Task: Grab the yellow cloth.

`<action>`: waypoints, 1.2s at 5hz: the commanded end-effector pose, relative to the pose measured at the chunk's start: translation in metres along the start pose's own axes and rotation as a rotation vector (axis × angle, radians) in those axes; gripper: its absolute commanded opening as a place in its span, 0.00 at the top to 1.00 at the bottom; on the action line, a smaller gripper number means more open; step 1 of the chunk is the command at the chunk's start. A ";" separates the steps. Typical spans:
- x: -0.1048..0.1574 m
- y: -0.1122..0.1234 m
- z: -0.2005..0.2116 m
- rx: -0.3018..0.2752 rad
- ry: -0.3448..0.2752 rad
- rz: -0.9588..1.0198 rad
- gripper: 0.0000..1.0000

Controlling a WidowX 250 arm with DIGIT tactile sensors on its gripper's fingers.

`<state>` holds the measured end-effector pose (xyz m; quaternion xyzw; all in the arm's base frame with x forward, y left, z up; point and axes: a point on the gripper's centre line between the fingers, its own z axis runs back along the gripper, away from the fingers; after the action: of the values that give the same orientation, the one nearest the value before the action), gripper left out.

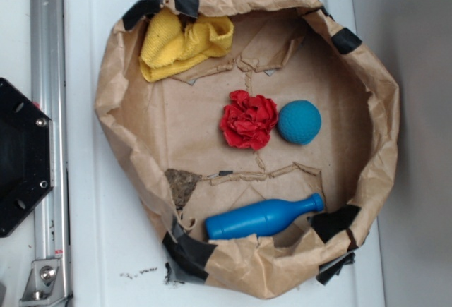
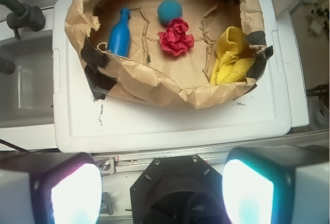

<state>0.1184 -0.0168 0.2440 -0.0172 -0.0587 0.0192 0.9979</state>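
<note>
the cloth (image 1: 182,42) lies bunched in thick folds at about 11 o'clock inside the paper bag (image 1: 374,130), pressed against the bag's wall under a strip of black tape, so any approach has to clear that rim first. the red fabric (image 1: 248,119) sits mid-bag, touching the ball (image 1: 299,121) at its 3 o'clock, and the bottle (image 1: 263,218) lies on its side near 6 o'clock; all three are well apart from the cloth. the bag rests on a white table (image 1: 85,250). in the wrist view the claw (image 2: 162,193) hangs high and back from the bag, its pads spread wide and empty, with the cloth (image 2: 230,55) at its 1 o'clock.
</note>
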 end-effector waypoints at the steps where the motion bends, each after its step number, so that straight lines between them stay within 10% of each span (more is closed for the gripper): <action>1: 0.000 0.000 0.000 0.000 0.000 0.000 0.00; 3: 0.098 0.051 -0.049 0.061 -0.021 -0.156 0.00; 4: 0.133 0.043 -0.098 0.224 0.086 -0.374 0.00; 6: 0.099 0.014 -0.166 0.396 0.251 -0.689 0.00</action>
<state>0.2359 0.0008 0.0863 0.1892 0.0817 -0.3067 0.9292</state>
